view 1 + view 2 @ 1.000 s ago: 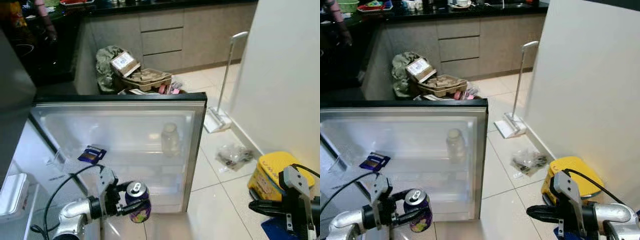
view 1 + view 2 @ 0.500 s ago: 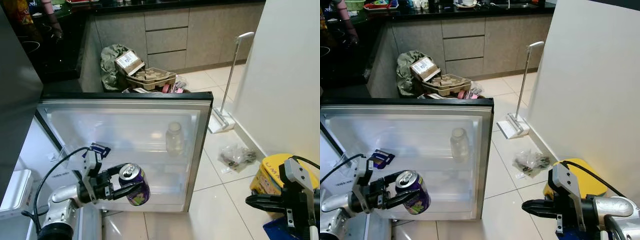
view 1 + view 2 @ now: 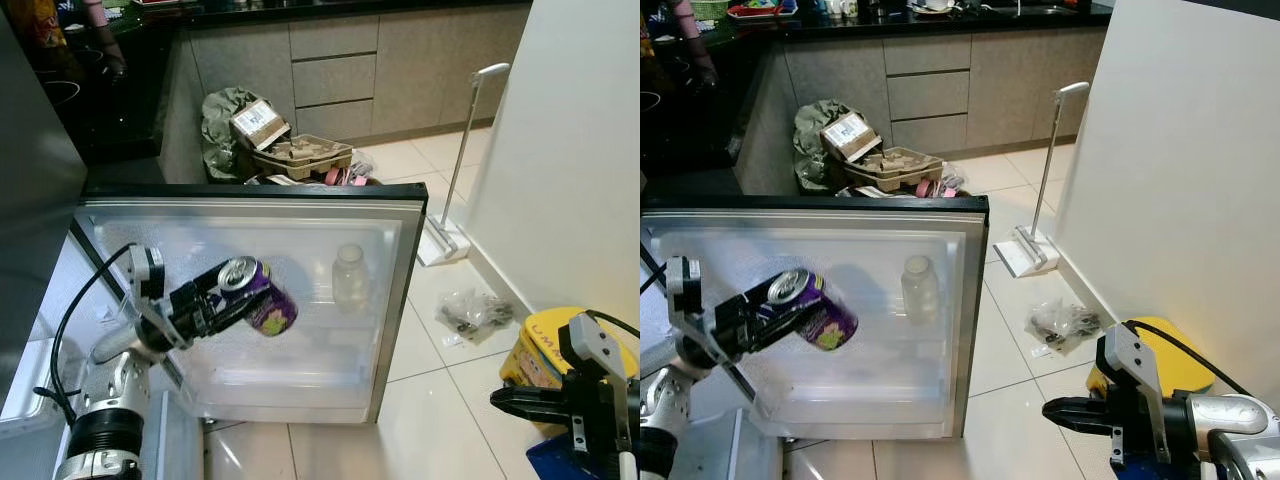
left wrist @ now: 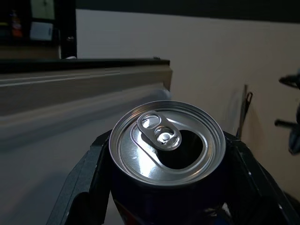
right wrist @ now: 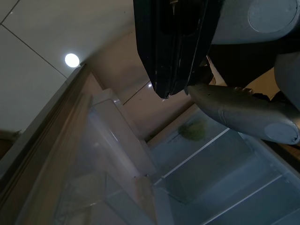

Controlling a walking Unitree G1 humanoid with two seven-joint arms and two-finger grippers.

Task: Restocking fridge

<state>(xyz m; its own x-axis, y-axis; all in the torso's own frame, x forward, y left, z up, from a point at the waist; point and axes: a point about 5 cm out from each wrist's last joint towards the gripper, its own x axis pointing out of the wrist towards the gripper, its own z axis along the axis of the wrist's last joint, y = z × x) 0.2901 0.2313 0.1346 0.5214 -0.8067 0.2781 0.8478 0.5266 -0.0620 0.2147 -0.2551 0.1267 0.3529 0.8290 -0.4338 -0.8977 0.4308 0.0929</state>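
Your left claw (image 3: 228,298) is clamped on a purple soda can (image 3: 258,296), one black finger on each side; in the left wrist view the silver top with its pull tab (image 4: 159,132) faces the camera between the two fingers (image 4: 86,187). The can is tilted, top pointing up and to the left, and held in the air in front of the inner face of the open fridge door (image 3: 300,260), above the lower door shelf (image 3: 285,375). A clear jar with a pale lid (image 3: 348,277) stands in the door rack, to the right of the can and apart from it. Your right claw (image 3: 1065,412) sits low at the near right, above the tiled floor (image 3: 430,400), fingers pressed together with nothing between them; just behind it on the floor is a yellow container (image 3: 555,345). A crumpled clear plastic bag (image 3: 466,308) lies on the tiles between the door and the white wall (image 3: 570,180). A white flat mop (image 3: 445,215) leans at the wall's far corner. Beyond the door's top edge, egg cartons and a cardboard box (image 3: 285,150) are piled beside a green bag (image 3: 218,112) against grey cabinets (image 3: 340,80) under a dark worktop (image 3: 940,18).
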